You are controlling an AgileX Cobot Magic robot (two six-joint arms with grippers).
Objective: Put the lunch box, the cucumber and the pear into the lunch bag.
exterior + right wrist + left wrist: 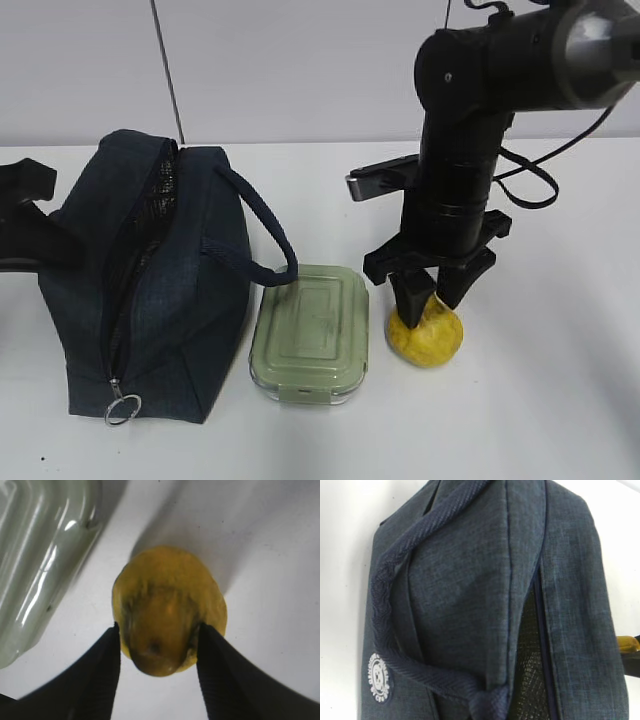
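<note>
Exterior view: the right gripper [427, 291] stands upright over the pear [425, 335] near the middle of the white table [560, 400], its two dark fingers straddling the fruit's upper part. Right wrist view shows both fingers [95, 680] touching the pear's narrow end, one on each side, the fruit resting on the table between them. Just left of the pear lies the lunch box [311, 333], sage lid up, toward the front edge. Beside it, toward the left edge, sits the navy bag [150, 290], its zipper partly parted and a metal ring pull [122, 409] hanging at the near end; one loop handle [262, 235] droops onto the box. Left wrist view is filled with bag fabric; the left gripper's jaws do not show there, and they are closed.
</note>
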